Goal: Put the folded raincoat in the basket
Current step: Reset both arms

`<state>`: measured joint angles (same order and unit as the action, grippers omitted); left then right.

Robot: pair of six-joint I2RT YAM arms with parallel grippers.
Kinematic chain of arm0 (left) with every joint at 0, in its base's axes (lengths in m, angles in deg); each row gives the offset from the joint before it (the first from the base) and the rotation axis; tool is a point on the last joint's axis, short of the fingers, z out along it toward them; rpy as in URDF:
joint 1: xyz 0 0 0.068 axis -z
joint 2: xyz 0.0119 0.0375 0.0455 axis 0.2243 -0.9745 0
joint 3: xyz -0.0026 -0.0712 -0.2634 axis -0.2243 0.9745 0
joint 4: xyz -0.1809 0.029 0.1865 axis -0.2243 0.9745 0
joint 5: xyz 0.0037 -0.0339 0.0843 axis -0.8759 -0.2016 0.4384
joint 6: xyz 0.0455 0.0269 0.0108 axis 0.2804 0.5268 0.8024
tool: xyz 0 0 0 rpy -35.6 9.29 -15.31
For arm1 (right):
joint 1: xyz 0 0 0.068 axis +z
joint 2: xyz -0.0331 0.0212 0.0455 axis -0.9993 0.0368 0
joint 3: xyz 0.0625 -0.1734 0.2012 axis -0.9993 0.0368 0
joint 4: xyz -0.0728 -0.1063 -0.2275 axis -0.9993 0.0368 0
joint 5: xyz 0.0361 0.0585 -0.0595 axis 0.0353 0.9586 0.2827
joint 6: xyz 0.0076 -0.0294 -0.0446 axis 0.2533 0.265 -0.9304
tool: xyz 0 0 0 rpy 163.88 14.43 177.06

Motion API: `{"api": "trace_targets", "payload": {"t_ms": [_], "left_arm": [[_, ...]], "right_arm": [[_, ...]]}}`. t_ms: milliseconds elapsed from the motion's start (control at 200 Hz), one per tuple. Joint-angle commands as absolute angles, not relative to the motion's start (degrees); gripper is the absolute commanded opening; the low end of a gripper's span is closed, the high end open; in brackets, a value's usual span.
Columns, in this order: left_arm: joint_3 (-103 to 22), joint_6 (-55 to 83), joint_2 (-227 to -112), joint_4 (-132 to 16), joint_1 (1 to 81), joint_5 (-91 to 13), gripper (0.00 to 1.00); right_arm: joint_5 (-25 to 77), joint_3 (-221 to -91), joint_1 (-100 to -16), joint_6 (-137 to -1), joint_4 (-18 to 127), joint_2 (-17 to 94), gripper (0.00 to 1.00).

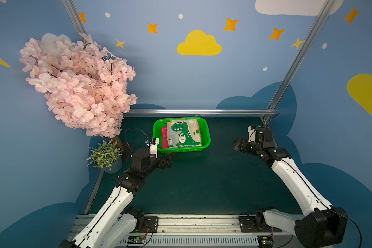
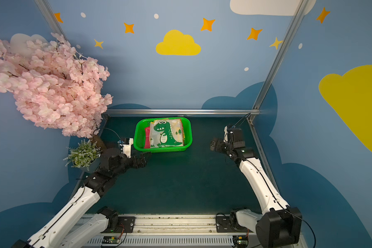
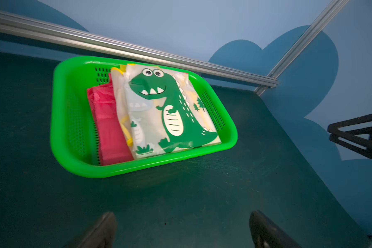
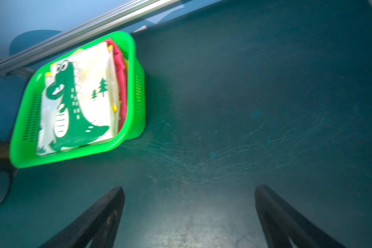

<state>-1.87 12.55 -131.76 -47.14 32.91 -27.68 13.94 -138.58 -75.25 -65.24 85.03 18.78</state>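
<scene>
Tabletop (image 1: 202, 182): dark green, fills centre of frame
Basket (image 1: 208, 134): upper middle of frame, by back rail
Folded raincoat (image 1: 184, 134): inside basket, dinosaur print up, partly over red bundle (image 1: 164, 137); slick plastic, may slide or spring open
Left pincer (image 1: 170, 156): spread, empty, just beside basket's lower-left corner; careless swing likely shoves basket
Right pincer (image 1: 236, 145): spread, empty, well apart at right of frame; little risk
</scene>
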Motion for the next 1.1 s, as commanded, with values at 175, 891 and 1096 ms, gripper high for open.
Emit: {"api": "trace_targets", "payload": {"t_ms": [175,891,1096], "left_arm": [[7.77,21.15,-127.6,-59.39,32.67,-7.15,1.0],[13.22,25.78,-151.32,-83.84,18.79,-7.24,1.0],[14.57,27.75,-159.18,-94.39,16.88,-8.95,1.0]], "right_arm": [[-6.82,-128.46,-77.49,-68.96,72.43,17.91,0.99],[-10.38,-112.73,-82.35,-77.39,41.65,25.33,0.98],[-8.36,-111.75,-82.68,-79.56,37.06,29.59,0.98]]}}
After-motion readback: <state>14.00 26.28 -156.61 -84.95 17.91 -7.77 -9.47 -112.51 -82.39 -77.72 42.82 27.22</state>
